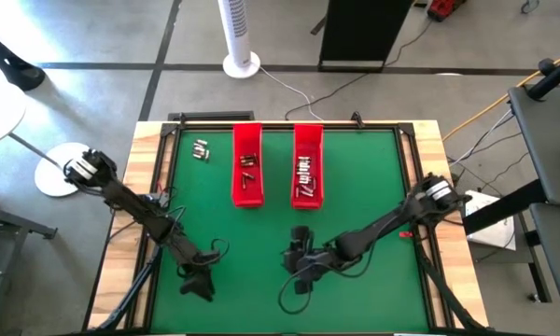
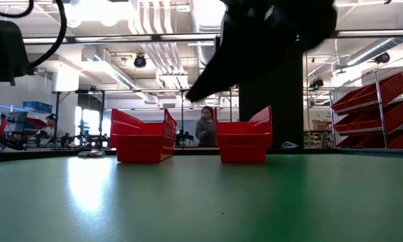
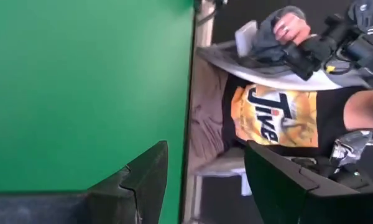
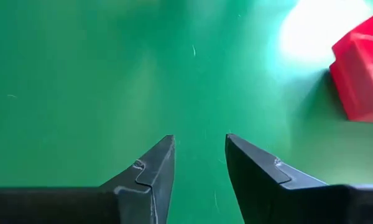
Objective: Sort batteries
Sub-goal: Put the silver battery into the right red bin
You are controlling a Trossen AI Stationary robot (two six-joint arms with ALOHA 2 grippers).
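Right gripper (image 4: pixel 199 155) over green mat (image 1: pixel 355 168), fingers parted, empty. Left gripper (image 3: pixel 205 168) near front edge, parted, empty. Batteries (image 1: pixel 202 148) beside red trays (image 1: pixel 247 187).

We are two dark, jointed arms, each with a white band at the shoulder end near the table's edge. Black cables loop alongside our forearms and trail off behind the grippers. The left gripper (image 3: pixel 202 180) ends in two matte black, wedge-shaped fingers with a stepped notch on the inner face. The right gripper (image 4: pixel 199 165) has the same angular dark fingers, tapering to blunt tips, a small notch cut near each shoulder.
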